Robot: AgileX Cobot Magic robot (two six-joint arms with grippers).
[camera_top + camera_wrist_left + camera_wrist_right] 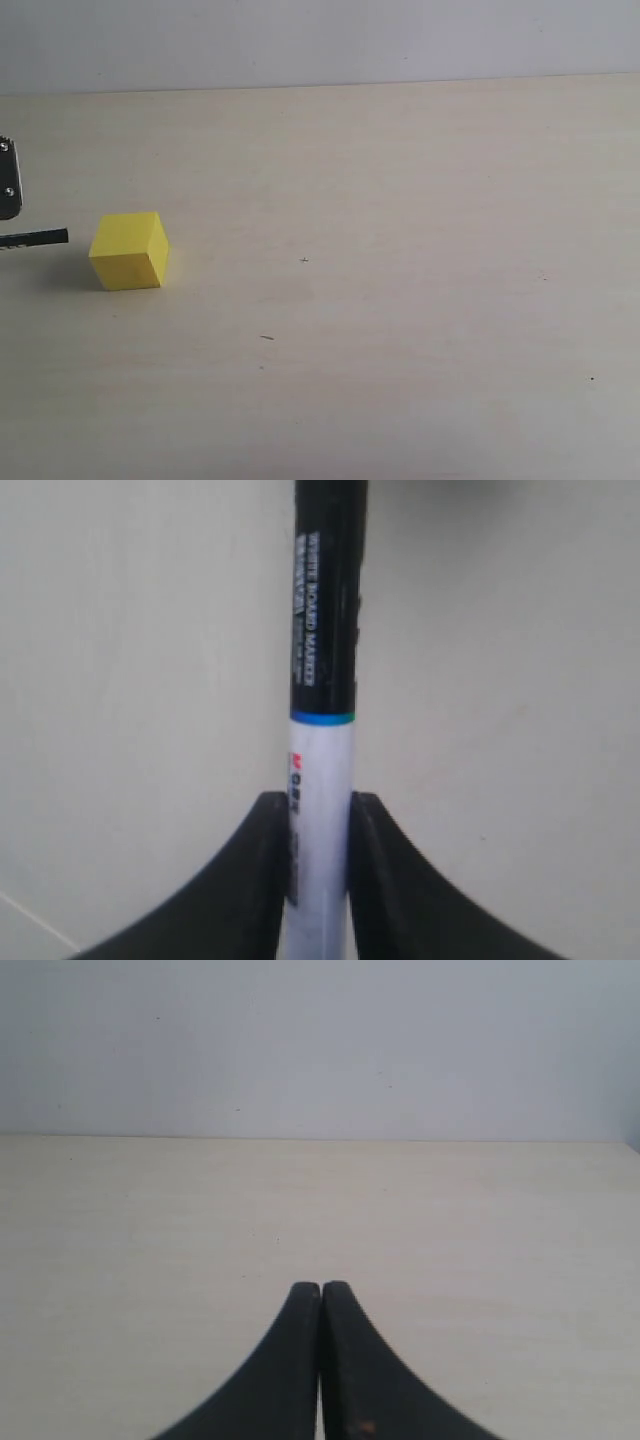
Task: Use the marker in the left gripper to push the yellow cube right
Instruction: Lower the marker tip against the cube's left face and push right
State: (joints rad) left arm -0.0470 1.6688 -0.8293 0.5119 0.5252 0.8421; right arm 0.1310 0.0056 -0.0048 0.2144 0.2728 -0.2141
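1 marker (325, 630), 1 yellow cube (128, 250), 2 grippers. L gripper (320, 798) clamped on marker's white barrel; black part w/ white print sticks out past the fingers. R gripper (320, 1285) pinched closed, nothing in it, over table (150, 1220). Ext view: cube plain, bright yellow, sharp-edged, far left on table. Marker's black end is near its left face, not touching.

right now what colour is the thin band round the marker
Blue-green band on the marker; left wrist view shows it best.
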